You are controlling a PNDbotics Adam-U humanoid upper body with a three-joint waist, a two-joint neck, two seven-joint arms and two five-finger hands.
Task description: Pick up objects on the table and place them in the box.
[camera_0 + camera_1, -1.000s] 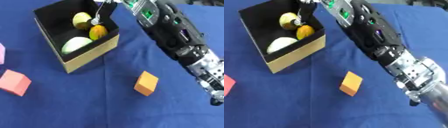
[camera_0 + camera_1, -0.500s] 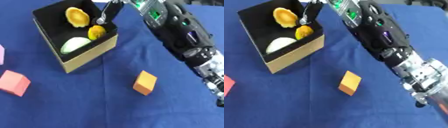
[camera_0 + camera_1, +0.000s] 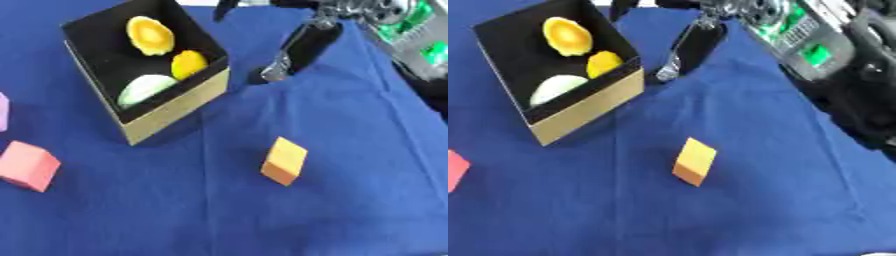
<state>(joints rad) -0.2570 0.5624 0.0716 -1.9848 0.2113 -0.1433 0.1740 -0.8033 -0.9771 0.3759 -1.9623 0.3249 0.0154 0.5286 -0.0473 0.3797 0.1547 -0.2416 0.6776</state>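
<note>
Blue cloth [image 3: 350,200] is seen covering the whole table. Nearest the camera, an orange block [image 3: 284,161] is lying on the cloth by itself, well apart from everything else, flat on one of its faces. At the left edge of the left eye view, a pink block [image 3: 28,165] is resting on the cloth, and just beyond it a sliver of a pale purple thing [image 3: 3,111] is being cut off by the edge of the view.

Farther back, the box [image 3: 179,104] is sitting open-topped, black inside with tan outer walls. Three things are being held in it: a pale green-white rounded object [image 3: 144,89] toward the near side, a small orange-yellow round object [image 3: 189,63] against the right-hand wall, and a yellow-orange shell-like object [image 3: 150,35] toward the far side.

Beyond and just to the right of the box, the right hand [image 3: 302,47] is being held above the cloth, outside the box, with its dark fingers pointing nearly level toward the box side, straight and holding nothing. The left hand is not being shown in either view.
</note>
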